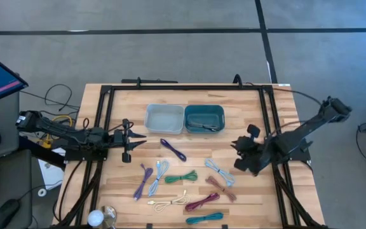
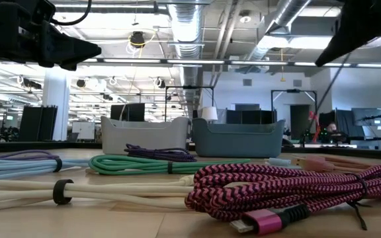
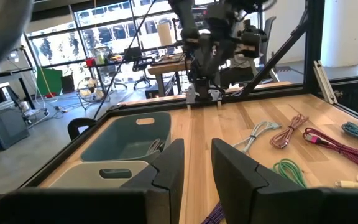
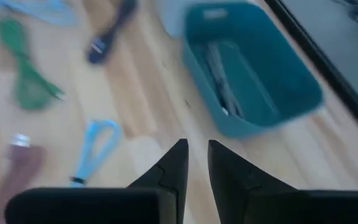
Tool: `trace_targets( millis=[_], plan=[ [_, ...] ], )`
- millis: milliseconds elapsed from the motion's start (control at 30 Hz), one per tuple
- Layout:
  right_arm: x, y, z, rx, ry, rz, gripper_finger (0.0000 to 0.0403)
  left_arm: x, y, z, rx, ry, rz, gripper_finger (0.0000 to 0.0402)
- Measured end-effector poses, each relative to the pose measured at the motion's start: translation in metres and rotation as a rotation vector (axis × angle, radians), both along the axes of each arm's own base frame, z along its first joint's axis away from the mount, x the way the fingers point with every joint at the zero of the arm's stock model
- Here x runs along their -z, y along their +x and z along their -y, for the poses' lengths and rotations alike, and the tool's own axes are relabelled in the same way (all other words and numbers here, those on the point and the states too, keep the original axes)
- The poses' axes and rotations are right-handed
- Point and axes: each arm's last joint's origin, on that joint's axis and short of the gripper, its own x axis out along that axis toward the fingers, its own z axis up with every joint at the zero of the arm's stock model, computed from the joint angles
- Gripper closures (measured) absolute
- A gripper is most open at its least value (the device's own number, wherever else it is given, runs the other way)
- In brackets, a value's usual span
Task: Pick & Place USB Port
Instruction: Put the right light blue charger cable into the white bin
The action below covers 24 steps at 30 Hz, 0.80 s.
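Observation:
Several bundled USB cables lie on the wooden table: dark purple [image 1: 173, 149], lilac [image 1: 143, 181], green [image 1: 182, 177], light blue [image 1: 220, 172], magenta [image 1: 202, 202] and others. A grey bin [image 1: 164, 118] and a teal bin [image 1: 204, 111] stand side by side at the far edge; a grey cable [image 4: 222, 81] lies in the teal bin. My left gripper [image 1: 142, 138] hovers left of the purple cable, narrowly open and empty. My right gripper [image 1: 239, 152] hangs above the table near the teal bin [image 4: 253, 87], narrowly open, holding nothing.
A black frame [image 1: 189, 87] runs along the table's far edge and both sides. A small bulb-like object [image 1: 96, 219] sits at the near left corner. Bare wood [image 1: 202, 149] shows between the bins and the cable rows.

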Motion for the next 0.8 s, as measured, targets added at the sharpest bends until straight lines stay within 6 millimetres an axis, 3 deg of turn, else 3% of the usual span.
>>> trace_targets(
  millis=[267,500,600,800],
  plan=[
    [0.022,-0.028,0.007,-0.275,0.252,0.227,0.0349,0.0,0.0,0.0,0.0,0.0,0.0,0.032],
    [0.051,-0.034,-0.001,-0.511,0.49,0.124,0.0349,0.0,0.0,0.0,0.0,0.0,0.0,0.032],
    [0.057,-0.033,-0.003,-0.53,0.503,0.074,0.0349,0.0,0.0,0.0,0.0,0.0,0.0,0.032],
    [0.056,-0.021,-0.007,-0.448,0.597,0.152,0.0347,0.0,0.0,0.0,0.0,0.0,0.0,0.032]
  ],
)
